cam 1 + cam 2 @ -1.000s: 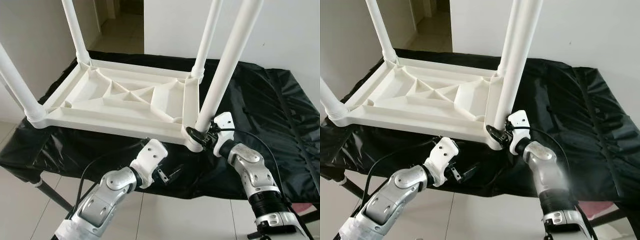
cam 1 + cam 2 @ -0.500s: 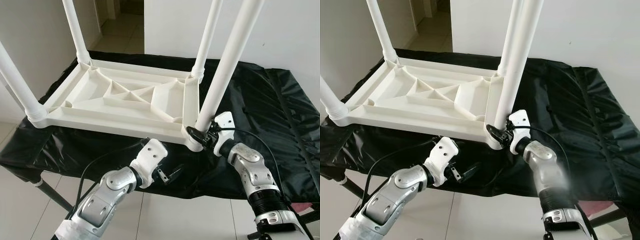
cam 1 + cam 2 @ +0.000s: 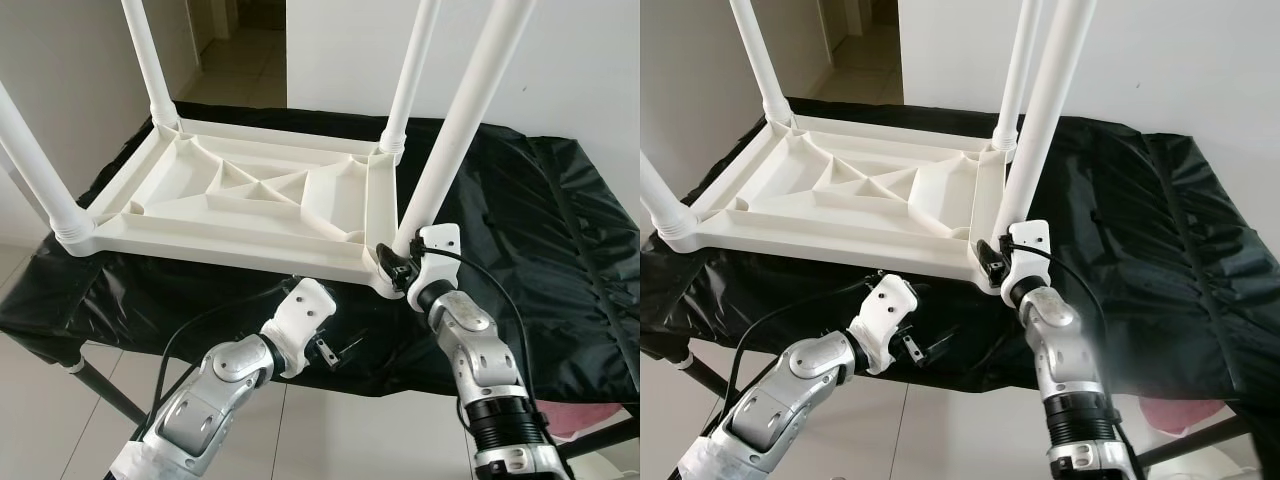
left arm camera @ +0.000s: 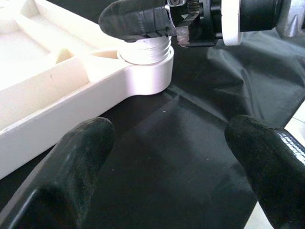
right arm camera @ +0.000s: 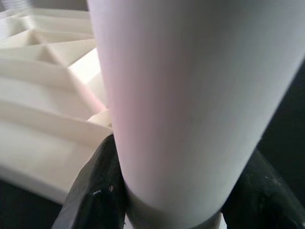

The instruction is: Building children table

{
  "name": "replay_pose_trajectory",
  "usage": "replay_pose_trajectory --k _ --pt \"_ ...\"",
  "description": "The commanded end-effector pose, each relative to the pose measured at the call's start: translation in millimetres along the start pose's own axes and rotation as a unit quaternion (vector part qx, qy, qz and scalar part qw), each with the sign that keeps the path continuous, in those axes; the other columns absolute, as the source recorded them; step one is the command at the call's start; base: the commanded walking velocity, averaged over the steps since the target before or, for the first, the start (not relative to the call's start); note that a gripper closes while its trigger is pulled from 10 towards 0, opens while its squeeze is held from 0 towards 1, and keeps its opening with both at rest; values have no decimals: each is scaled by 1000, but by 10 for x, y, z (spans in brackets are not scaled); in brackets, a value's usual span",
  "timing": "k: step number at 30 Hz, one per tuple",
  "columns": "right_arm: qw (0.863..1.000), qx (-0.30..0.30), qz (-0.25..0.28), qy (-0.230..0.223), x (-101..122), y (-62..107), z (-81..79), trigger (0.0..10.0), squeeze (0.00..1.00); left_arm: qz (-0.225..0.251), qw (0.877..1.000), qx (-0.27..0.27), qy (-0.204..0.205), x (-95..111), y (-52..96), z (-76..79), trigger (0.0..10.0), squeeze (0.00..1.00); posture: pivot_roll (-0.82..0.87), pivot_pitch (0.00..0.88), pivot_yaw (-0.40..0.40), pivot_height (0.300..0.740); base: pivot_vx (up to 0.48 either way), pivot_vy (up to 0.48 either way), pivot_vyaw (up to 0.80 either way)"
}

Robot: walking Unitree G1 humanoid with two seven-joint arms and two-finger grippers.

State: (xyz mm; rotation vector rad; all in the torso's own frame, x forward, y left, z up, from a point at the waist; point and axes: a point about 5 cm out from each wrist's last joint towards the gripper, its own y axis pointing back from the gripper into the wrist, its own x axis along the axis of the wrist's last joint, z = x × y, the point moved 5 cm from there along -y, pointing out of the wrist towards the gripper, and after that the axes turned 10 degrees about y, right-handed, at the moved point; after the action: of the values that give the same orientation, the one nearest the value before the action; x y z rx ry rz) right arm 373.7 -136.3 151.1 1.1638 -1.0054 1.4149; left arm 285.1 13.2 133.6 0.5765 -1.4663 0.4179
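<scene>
A white plastic children's table (image 3: 250,200) is lying upside down on a bench draped in a black sheet (image 3: 530,220), its ribbed underside facing up and four white legs rising from the corner sockets, their upper ends cut off by the top of the head views. The right gripper (image 3: 398,266) is clamping the near right leg (image 3: 455,130) just above its socket, one black finger on either side of the tube; in the right wrist view the leg (image 5: 190,95) is blocking most of what lies behind it, with the two fingers (image 5: 97,191) pressing against its base. The left gripper (image 3: 335,352) is hovering low over the bench just inside its front edge, holding nothing, its fingers spread wide apart; in the left wrist view those fingers (image 4: 71,167) are framing the sheet and the same corner socket (image 4: 145,64). A dark bench leg (image 3: 100,385) is showing under the sheet at the left, and something pink on the floor at lower right (image 3: 600,415) is too hidden to identify.
</scene>
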Motion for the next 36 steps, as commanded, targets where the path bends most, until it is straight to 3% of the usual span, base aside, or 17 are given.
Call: replay_pose_trajectory --k 1,4,10,14,15,16,17,18,19,27,32,33,35,36 --pt "998 -55 -30 -15 -117 53 76 10000 0 -7 1000 -18 0 -22 13 61 10000 0 -16 89 -5 740 0 0 0" --pt "987 -142 -50 -48 -134 143 -3 10000 0 -7 1000 -17 0 -26 12 68 10000 0 -11 88 -13 740 0 0 0" --pt "985 -152 -43 -68 -81 155 -67 10000 0 -6 1000 -15 1 -26 15 74 10000 0 -6 83 -14 740 0 0 0" --pt "986 -150 -35 -63 -40 151 0 10000 0 -7 1000 -18 1 -26 11 79 10000 0 -9 81 -15 740 0 0 0" --pt "986 -150 -33 -62 -33 151 8 10000 184 -7 1000 -18 0 -25 8 74 10000 0 -10 81 -15 740 0 0 0" --pt "986 -150 -33 -62 -33 151 8 10000 184 -7 1000 -18 0 -25 8 74 10000 0 -10 81 -15 740 0 0 0" --pt "987 -146 -30 -61 -20 148 1 10000 455 -7 1000 -18 0 -24 6 70 10000 0 -11 79 -15 740 0 0 0" --pt "987 -146 -30 -61 -20 148 1 10000 455 -7 1000 -18 0 -24 6 70 10000 0 -11 79 -15 740 0 0 0" --pt "988 -139 -25 -60 0 144 -15 10000 1000 -7 1000 -18 0 -23 3 70 10000 0 -12 80 -16 740 0 0 0" --pt "992 -113 -9 -56 60 145 -50 10000 1000 -6 1000 -19 0 -24 -1 82 10000 0 -13 83 -22 740 0 0 0" --pt "998 -38 8 -50 70 157 -53 10000 1000 -5 1000 -15 3 -25 6 80 10000 0 -14 88 -23 740 0 0 0" --pt "999 -11 10 -45 60 152 -55 10000 310 -5 1000 -14 3 -24 7 77 10000 0 -15 89 -22 740 0 0 0" --pt "999 -11 10 -45 60 152 -55 10000 310 -5 1000 -14 3 -24 7 77 10000 0 -15 89 -22 740 0 0 0" --pt "999 33 13 -23 43 134 -17 10000 0 -5 1000 -14 3 -23 6 75 10000 0 -18 88 -20 740 0 0 0"
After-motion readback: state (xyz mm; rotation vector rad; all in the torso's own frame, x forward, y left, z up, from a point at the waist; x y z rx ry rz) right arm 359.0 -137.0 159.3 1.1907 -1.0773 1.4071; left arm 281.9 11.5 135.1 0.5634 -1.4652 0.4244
